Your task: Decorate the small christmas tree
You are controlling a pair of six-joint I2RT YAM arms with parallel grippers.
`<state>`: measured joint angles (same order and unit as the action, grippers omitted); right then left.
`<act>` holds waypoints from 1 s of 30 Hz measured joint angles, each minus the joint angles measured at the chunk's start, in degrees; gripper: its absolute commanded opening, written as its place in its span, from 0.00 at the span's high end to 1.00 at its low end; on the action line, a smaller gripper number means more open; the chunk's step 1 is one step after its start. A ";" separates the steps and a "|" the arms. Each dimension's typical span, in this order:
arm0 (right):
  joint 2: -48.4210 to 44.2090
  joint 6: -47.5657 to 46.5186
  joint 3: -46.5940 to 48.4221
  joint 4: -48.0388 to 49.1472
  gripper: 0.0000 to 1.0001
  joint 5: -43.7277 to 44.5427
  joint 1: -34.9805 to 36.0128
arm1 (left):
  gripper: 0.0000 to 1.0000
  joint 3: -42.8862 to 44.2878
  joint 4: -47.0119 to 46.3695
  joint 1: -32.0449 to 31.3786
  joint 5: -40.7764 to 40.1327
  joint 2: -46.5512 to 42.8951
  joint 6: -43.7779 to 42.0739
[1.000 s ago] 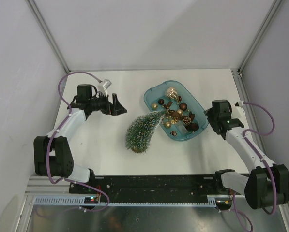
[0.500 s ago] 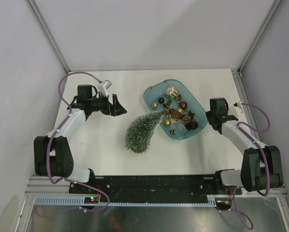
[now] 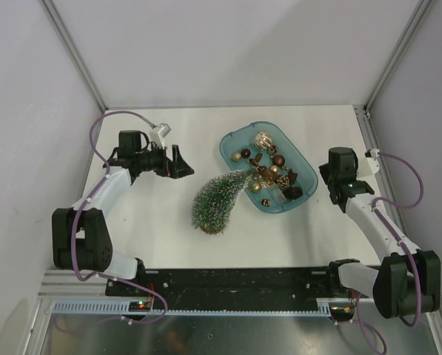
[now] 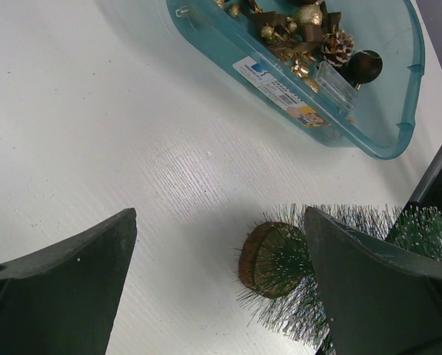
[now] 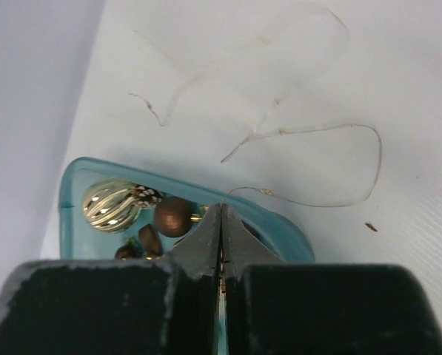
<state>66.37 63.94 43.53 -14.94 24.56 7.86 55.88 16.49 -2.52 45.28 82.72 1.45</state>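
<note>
Tabletop (image 3: 146, 229) w/ teal tray (image 3: 289, 148) just right of centre; small christmas tree (image 3: 219, 198) lies toppled at centre, tip at tray's near rim. L fingers (image 4: 72, 281) wide, empty — R fingers (image 5: 202, 248) pressed shut. Risk: ornaments (image 3: 269, 174) would roll off a lying tree — stand it 1st.

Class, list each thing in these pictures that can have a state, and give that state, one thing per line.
small christmas tree: lying on its side, no ornaments seen on it.
teal tray: upright, holding ornaments.
ornaments: loose in the teal tray.
left gripper: open, empty.
right gripper: shut, over the teal tray's edge.
thin wire: hanging in loose loops from the right gripper's fingertips.
</note>
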 measured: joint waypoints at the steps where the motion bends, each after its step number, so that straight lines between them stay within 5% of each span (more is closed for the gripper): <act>1: -0.66 -0.72 0.17 0.24 1.00 -0.04 0.15 | 0.00 0.00 0.00 0.00 0.02 0.00 0.00; 12: 3.80 -11.32 22.60 1.40 1.00 -6.54 8.55 | 0.00 2.14 0.81 0.04 1.42 0.39 0.07; 30: 22.86 -25.64 74.42 -3.96 1.00 -16.00 15.37 | 0.00 29.11 -1.36 -10.62 -3.02 18.23 -13.09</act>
<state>89.23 38.30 117.95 -18.90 8.56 23.22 84.99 15.14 -13.15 42.26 100.95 -11.64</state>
